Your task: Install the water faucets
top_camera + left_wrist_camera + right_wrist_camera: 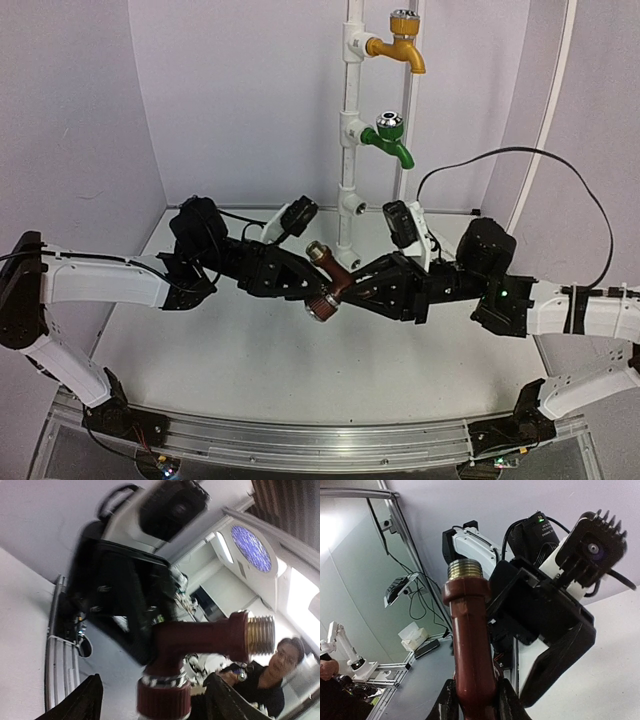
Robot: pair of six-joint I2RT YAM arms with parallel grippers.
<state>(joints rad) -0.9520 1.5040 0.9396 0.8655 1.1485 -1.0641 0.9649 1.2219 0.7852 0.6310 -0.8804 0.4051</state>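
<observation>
A dark brown faucet [328,280] hangs in mid-air over the table's middle, between my two grippers. Its brass threaded end [318,250] points up toward the back, and its ribbed cap [322,308] points down. My right gripper [352,287] is shut on the faucet's body [470,645], both fingers [445,702] pressed against it [472,702]. My left gripper [300,285] is open: its fingers [82,700] stand on either side of the cap [162,700], with gaps showing [152,700]. The green faucet [388,137] sits in the white pipe stand [348,150].
A yellow-orange faucet [400,45] sits at the stand's top. The stand's lowest round socket [351,204] faces forward, just behind the held faucet. A black cable [520,160] loops above the right arm. White flat walls enclose the back, and a metal rail [320,440] runs along the near edge.
</observation>
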